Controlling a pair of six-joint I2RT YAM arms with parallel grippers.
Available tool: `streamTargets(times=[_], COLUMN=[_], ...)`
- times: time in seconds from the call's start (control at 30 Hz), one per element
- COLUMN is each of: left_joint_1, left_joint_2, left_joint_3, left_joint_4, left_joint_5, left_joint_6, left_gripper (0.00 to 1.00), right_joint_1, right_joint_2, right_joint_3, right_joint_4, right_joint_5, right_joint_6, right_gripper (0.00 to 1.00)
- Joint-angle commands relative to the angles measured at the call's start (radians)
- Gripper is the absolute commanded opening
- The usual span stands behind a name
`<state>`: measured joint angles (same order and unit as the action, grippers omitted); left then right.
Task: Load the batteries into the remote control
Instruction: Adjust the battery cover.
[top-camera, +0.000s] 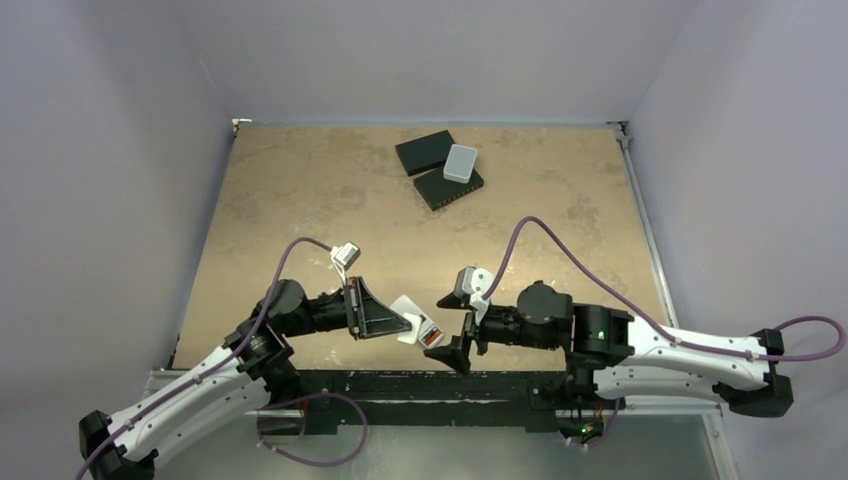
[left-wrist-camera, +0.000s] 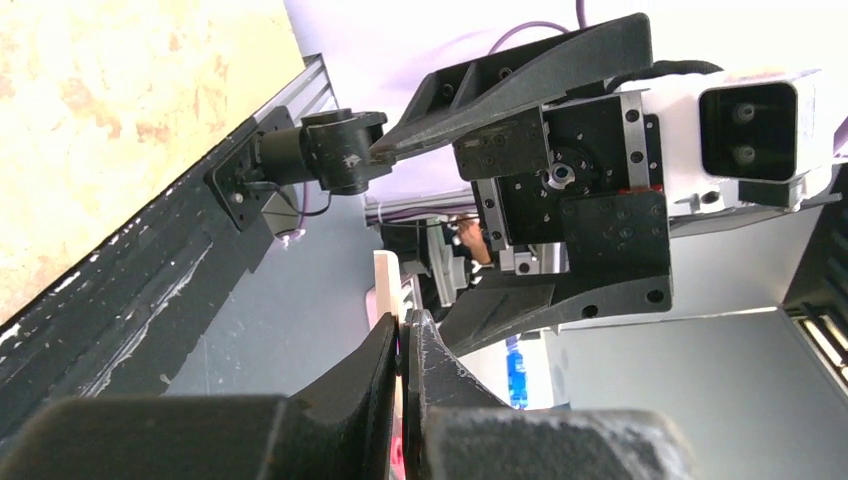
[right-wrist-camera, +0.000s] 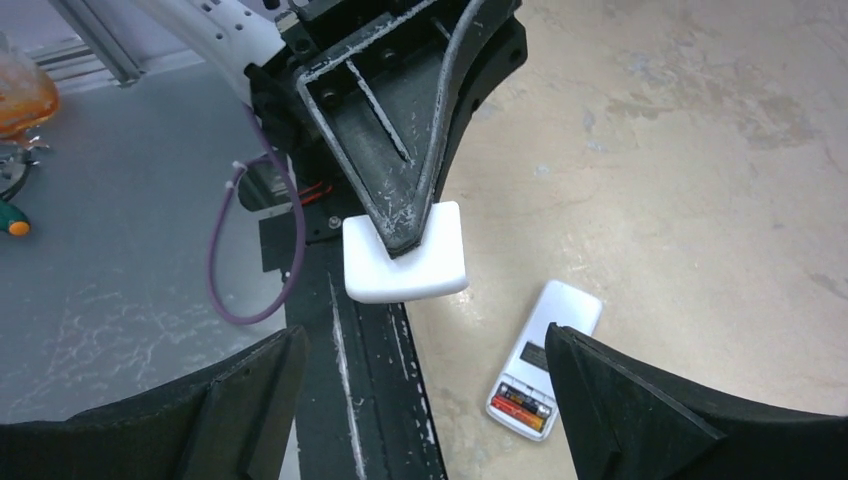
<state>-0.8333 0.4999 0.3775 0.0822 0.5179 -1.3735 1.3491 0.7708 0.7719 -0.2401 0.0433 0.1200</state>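
Remote control (right-wrist-camera: 548, 345), batteries (right-wrist-camera: 522, 408) seated in its recess, lies just ahead of the wide-apart right claw (right-wrist-camera: 425, 340); left claw (right-wrist-camera: 405, 238) is clamped on a white piece (right-wrist-camera: 440, 268).

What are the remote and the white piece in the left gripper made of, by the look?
The remote is probably moulded plastic: a smooth, even white shell with rounded corners. The white piece looks like the same kind of plastic, matte, uniform in colour, with rounded edges.
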Motion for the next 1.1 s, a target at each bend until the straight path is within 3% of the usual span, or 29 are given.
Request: streamTargets(times=[0.0, 0.3, 0.53, 1.07], left_joint_1=[-0.002, -0.002, -0.002, -0.003], left_joint_2=[-0.039, -0.117, -0.179, -0.180], left_joint_3=[-0.035, -0.063, -0.073, -0.072], left_joint_4=[0.099, 0.095, 0.057, 0.056], left_joint_5=[-0.028, -0.075, -0.130, -0.144], left_joint_6=[-0.075, -0.154, -0.183, -0.191], left_gripper=[0.00, 0.00, 0.00, 0.00], right_joint_1=[0.000, -0.001, 0.002, 0.013], right_joint_2=[-0.005, -0.009, -0.014, 0.072], right_joint_3=[-0.022, -0.076, -0.083, 0.002], right_joint_4=[0.077, 0.217, 0.301, 0.316], right_joint_5=[-0.042, -0.046, -0.071, -0.089], right_joint_6=[-0.075, -0.198, -0.252, -0.314], right_gripper=[0.99, 0.90, 0.90, 0.90])
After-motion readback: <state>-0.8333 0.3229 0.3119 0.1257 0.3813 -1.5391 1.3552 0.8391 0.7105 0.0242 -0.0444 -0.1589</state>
